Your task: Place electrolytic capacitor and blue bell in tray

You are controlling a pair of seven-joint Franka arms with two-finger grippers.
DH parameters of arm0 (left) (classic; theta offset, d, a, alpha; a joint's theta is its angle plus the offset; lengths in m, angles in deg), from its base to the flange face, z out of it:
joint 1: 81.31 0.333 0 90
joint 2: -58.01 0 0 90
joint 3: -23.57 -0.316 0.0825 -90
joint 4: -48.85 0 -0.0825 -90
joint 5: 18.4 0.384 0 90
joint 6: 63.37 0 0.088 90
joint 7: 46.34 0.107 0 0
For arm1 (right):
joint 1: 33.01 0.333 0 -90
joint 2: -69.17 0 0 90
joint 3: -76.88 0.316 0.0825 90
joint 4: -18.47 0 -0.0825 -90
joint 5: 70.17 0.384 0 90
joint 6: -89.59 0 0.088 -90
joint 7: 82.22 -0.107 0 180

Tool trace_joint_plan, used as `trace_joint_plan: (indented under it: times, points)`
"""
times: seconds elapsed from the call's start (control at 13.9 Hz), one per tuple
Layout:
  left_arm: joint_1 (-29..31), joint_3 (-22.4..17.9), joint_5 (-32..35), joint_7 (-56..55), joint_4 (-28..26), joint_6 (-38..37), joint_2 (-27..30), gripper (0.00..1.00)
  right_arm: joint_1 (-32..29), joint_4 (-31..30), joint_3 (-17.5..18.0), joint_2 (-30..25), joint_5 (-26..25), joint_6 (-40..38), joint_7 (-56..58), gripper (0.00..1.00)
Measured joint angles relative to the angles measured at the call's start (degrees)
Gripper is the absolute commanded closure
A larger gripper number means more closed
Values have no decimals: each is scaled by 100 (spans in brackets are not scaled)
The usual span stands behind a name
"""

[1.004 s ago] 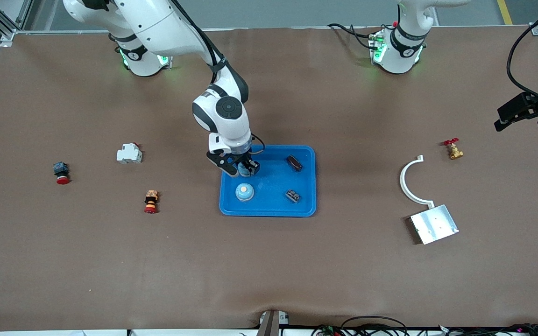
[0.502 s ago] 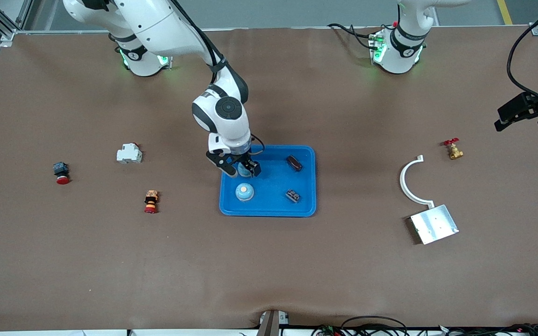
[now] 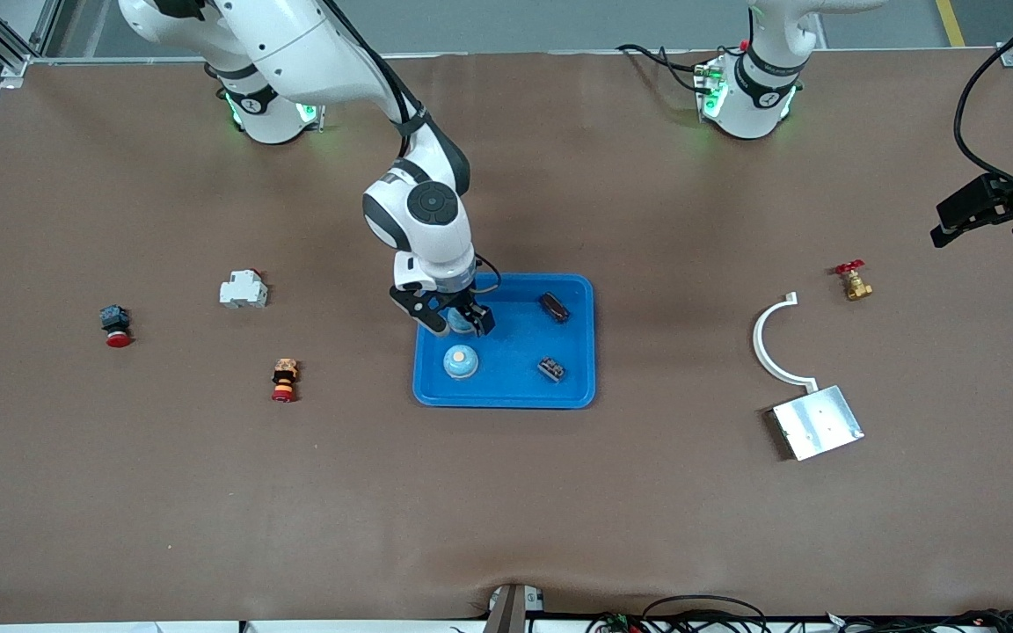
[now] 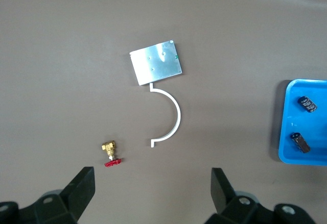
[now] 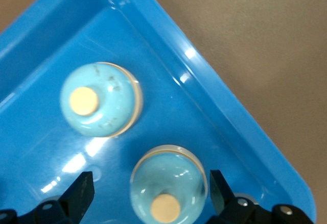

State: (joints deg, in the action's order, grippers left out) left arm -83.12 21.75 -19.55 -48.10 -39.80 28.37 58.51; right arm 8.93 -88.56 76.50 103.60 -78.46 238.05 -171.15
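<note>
Standing wide open around a blue bell (image 5: 167, 185) that sits in the tray (image 3: 579, 352) near the middle of the front view, the right gripper (image 3: 456, 319) should lift straight up so no finger bumps it or the other bell (image 3: 461, 361), while the left gripper (image 4: 153, 183) waits open at the right edge

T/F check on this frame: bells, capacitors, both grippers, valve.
1. Two blue bells sit in the tray: bell one, bell two. True.
2. The right gripper is shut on a bell. False: its jaws are open, standing on either side of bell two.
3. Two dark capacitors lie in the tray. True.
4. The left gripper is over the tray. False: it waits, open, over the table near the valve.
5. The valve is in the tray. False: it lies on the table.
</note>
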Motion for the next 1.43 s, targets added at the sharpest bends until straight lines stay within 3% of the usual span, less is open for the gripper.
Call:
trace_joint_plan:
  times: [0.5, 1.43]
  points:
    - [37, 27, 0, 0, 0, 0, 0, 0, -173, 737, -37, -45, -5, -1058, 465, 0]
    - [32, 54, 0, 0, 2, -3, -3, 0, -1328, 750, -55, -942, -5, -2396, 3263, 0]
